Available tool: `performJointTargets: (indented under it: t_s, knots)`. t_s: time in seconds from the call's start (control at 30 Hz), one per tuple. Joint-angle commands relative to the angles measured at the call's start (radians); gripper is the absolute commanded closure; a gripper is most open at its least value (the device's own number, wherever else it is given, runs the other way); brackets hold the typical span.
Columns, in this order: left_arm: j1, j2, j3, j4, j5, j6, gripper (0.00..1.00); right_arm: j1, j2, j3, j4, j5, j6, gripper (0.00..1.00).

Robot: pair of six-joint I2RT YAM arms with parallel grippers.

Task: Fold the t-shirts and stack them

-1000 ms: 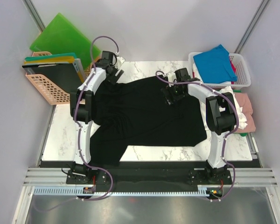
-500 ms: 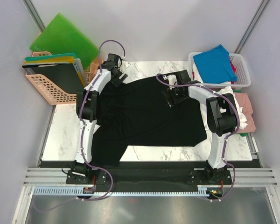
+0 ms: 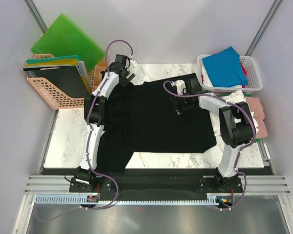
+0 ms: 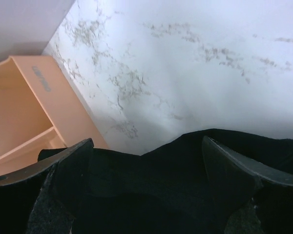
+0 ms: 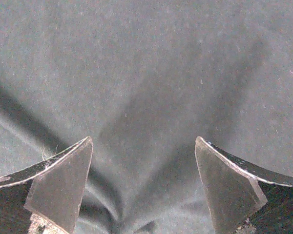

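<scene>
A large black t-shirt (image 3: 151,119) lies spread on the marble table (image 3: 68,141). My left gripper (image 3: 126,78) is at the shirt's far left corner. In the left wrist view it (image 4: 146,148) is open, with the shirt's black edge (image 4: 161,185) between its fingers. My right gripper (image 3: 181,104) is low over the shirt's far middle. In the right wrist view it (image 5: 144,142) is open over wrinkled black cloth (image 5: 151,73). A bright blue shirt (image 3: 225,65) lies in the white basket (image 3: 254,73). White (image 3: 238,95) and pink (image 3: 258,108) shirts lie piled at the right edge.
Stiff green boards (image 3: 66,41) lean on the back left wall. A peach basket (image 3: 51,92) holding flat boards stands below them. A peach box (image 4: 24,112) is close to the left gripper. The right pile sits behind the right arm's elbow (image 3: 234,122).
The left gripper has moved right along the shirt's far edge. The right gripper has shifted slightly toward the near side over the shirt. The shirt's far edge lies a little flatter.
</scene>
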Motion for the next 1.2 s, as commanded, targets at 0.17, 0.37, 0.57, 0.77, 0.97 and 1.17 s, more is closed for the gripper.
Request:
performJointTargets:
  t_s: [0.17, 0.37, 0.57, 0.77, 0.97, 1.17]
  knots:
    - [-0.026, -0.023, -0.007, 0.141, -0.018, -0.081, 0.00, 0.037, -0.120, -0.110, 0.169, 0.020, -0.048, 0.07]
    - [-0.027, -0.124, -0.093, 0.276, -0.070, -0.103, 0.00, 0.058, -0.118, -0.136, 0.181, -0.007, -0.040, 0.07]
    - [-0.027, -0.331, -0.194, 0.293, -0.024, -0.142, 0.00, 0.096, -0.210, -0.189, 0.253, -0.003, -0.066, 0.05]
    - [-0.027, -0.563, -0.369, 0.235, 0.029, -0.146, 0.00, 0.182, -0.194, -0.108, 0.160, -0.078, -0.043, 0.02]
    - [0.026, -0.893, -0.746, 0.238, 0.060, -0.192, 0.00, 0.345, -0.116, 0.005, 0.045, -0.185, -0.049, 0.02]
    - [0.224, -1.171, -1.053, 0.265, 0.149, -0.263, 0.00, 0.481, 0.042, 0.145, 0.034, -0.207, -0.036, 0.41]
